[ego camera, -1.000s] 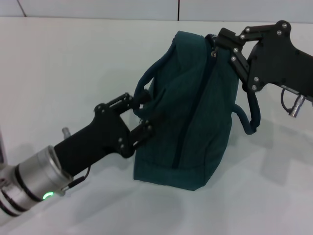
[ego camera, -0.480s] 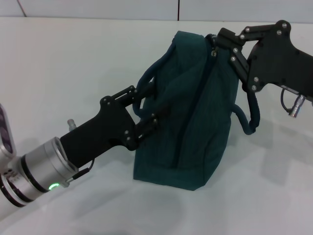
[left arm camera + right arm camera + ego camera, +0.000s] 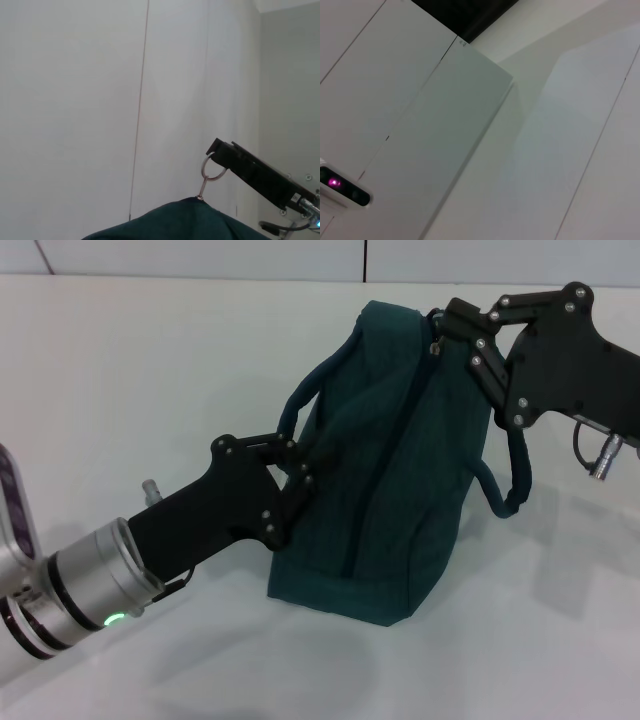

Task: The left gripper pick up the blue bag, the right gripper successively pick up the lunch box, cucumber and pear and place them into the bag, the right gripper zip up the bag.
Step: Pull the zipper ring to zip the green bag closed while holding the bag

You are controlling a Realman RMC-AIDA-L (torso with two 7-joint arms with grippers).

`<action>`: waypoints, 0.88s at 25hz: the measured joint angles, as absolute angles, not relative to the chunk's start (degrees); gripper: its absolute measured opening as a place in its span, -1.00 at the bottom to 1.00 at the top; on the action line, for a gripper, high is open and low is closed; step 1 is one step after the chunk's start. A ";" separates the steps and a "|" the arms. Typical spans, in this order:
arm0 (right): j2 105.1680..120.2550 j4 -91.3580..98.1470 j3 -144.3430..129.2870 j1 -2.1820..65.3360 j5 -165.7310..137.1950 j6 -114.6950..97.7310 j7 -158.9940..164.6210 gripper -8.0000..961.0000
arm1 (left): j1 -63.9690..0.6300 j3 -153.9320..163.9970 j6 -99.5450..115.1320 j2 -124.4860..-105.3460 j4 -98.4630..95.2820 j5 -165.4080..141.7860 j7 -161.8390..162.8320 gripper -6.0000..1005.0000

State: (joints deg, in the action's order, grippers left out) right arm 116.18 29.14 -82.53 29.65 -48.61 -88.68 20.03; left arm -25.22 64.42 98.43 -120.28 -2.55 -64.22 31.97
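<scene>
Blue bag (image 3: 385, 480) upright on table (image 3: 120, 370), zip shut; packing looks done. Right gripper (image 3: 448, 328) pinches ring pull (image 3: 214, 172) at top end. Left gripper (image 3: 300, 472) closing against bag's side, grasp unclear

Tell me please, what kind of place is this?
Probably a robot test bench: a bare white table carrying only the blue bag, with the left gripper at its side and the right gripper at its zipper ring.
</scene>
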 joint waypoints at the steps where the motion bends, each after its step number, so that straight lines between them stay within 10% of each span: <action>1: 116.18 29.08 -82.53 29.66 -48.61 -88.69 20.04 -0.95 | -25.22 64.48 98.58 -120.23 -2.57 -64.29 31.88 -0.47; 8: 116.18 28.80 -83.82 29.37 -47.71 -88.85 20.65 -0.94 | -24.82 66.10 100.45 -120.19 -4.65 -68.57 27.98 -0.87; 22: 115.42 27.90 -81.51 29.11 -45.20 -85.17 33.96 -0.94 | -21.88 63.06 99.86 -119.53 -6.03 -67.79 27.47 -0.88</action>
